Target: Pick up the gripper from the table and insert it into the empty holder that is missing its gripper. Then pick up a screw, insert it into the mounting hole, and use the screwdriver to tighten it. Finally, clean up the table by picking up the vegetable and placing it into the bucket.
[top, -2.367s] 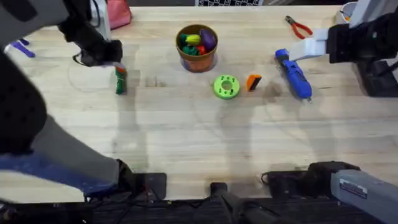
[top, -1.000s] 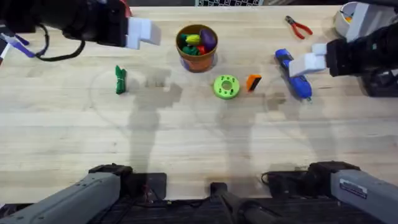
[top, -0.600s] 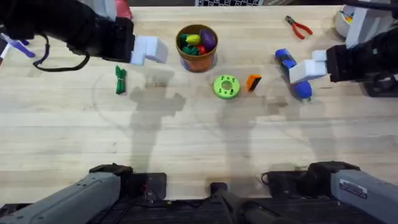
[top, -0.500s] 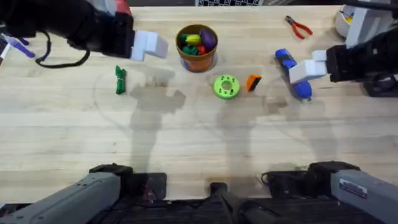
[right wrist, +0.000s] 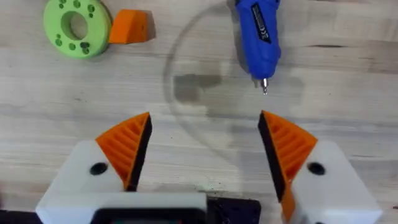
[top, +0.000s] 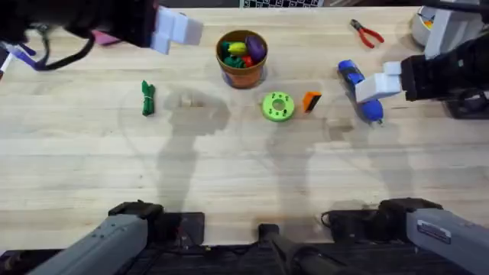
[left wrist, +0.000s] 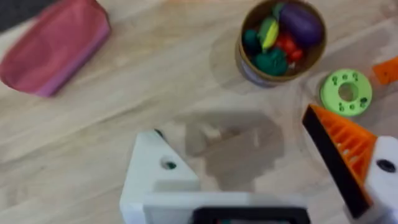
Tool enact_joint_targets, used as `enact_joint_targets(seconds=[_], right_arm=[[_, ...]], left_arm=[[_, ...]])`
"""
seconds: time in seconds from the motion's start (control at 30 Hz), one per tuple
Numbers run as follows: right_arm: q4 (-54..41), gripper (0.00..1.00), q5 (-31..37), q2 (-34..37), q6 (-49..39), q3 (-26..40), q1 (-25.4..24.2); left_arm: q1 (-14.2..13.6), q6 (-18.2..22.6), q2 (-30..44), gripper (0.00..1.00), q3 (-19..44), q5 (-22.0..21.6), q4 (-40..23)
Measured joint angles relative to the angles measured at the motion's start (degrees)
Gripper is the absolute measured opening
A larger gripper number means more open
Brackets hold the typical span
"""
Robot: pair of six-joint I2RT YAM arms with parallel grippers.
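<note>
1. I take the bucket (top: 242,58) as my landmark on the bench (top: 229,168).
2. The orange block (top: 312,101) lies right of the bucket, just beside the green disc (top: 277,106).
3. The screwdriver (top: 361,92) lies farther right; my right gripper (right wrist: 202,149) hovers over it, jaws released and empty.
4. The vegetable (top: 147,98) lies left of the bucket.
5. My left gripper (left wrist: 249,162) hangs left of the bucket, jaws released; its holder (left wrist: 155,168) is bare.
</note>
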Motion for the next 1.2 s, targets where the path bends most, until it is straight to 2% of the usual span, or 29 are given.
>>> enact_joint_targets(seconds=[0.1, 0.2, 0.53, 0.7, 1.03, 1.2], right_arm=[[0.0, 0.994, 0.0, 0.0, 0.0, 0.0, 0.0], [0.0, 0.994, 0.0, 0.0, 0.0, 0.0, 0.0], [0.0, 0.994, 0.0, 0.0, 0.0, 0.0, 0.0], [0.0, 0.994, 0.0, 0.0, 0.0, 0.0, 0.0], [0.0, 0.994, 0.0, 0.0, 0.0, 0.0, 0.0], [0.0, 0.994, 0.0, 0.0, 0.0, 0.0, 0.0]], left_arm=[[0.0, 0.3, -5.0, 0.986, -3.2, 0.0, 3.5], [0.0, 0.4, -10.6, 0.986, -9.1, 0.0, 9.3], [0.1, 0.7, -28.0, 0.985, -37.6, 0.7, 36.7], [1.8, 0.7, -36.7, 0.985, -49.8, 3.5, 49.0], [2.4, 0.7, -52.3, 0.985, -68.6, 10.2, 64.3], [2.8, 0.7, -59.0, 0.985, -74.8, 14.0, 67.5]])
